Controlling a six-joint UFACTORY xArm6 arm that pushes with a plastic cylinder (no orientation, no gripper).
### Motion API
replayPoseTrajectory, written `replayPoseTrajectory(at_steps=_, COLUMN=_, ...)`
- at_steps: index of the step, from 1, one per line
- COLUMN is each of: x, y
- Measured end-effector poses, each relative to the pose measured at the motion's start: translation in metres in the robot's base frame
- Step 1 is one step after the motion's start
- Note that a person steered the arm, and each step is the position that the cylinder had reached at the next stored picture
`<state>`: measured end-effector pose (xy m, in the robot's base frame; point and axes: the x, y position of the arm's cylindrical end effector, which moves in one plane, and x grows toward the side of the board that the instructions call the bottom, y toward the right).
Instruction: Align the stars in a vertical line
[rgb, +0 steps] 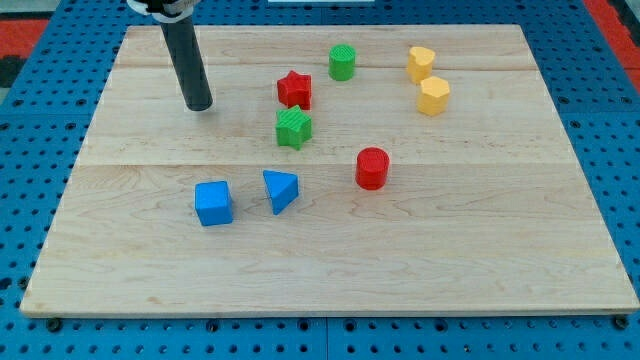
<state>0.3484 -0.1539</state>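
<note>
Tip (199, 105) on wooden board (330, 265), well left of red star (294, 89); green star (294, 128) just below that star; rod carries no gripper.
</note>
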Motion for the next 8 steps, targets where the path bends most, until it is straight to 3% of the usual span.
replayPoseTrajectory(at_steps=3, x=0.015, y=-0.035)
replayPoseTrajectory(at_steps=8, x=0.042, y=-0.027)
